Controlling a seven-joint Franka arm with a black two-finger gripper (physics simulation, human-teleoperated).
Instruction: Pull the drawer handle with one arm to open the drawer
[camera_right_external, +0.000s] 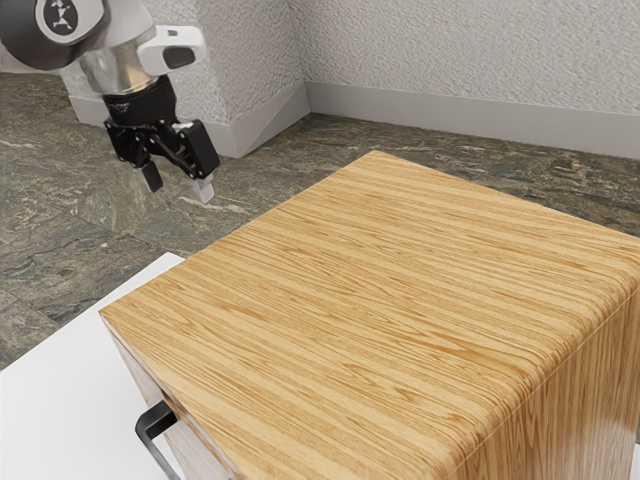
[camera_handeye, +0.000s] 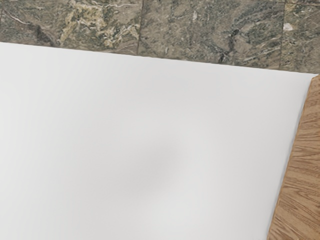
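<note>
A light wooden cabinet (camera_right_external: 400, 310) stands on a white table (camera_right_external: 60, 400) and takes up most of the exterior view. Its dark metal drawer handle (camera_right_external: 155, 432) sticks out of the front face at the lower left corner of that view; the drawer front is barely visible. My black gripper (camera_right_external: 180, 183) hangs in the air at the upper left, well above and behind the handle, open with nothing between its fingers. In the wrist view a corner of the cabinet (camera_handeye: 300, 190) lies beside the bare white table (camera_handeye: 140, 150).
Dark marbled stone floor (camera_right_external: 60, 200) surrounds the table, with textured white walls (camera_right_external: 470, 40) and a grey baseboard behind. The white tabletop stretches out in front of the cabinet's drawer face.
</note>
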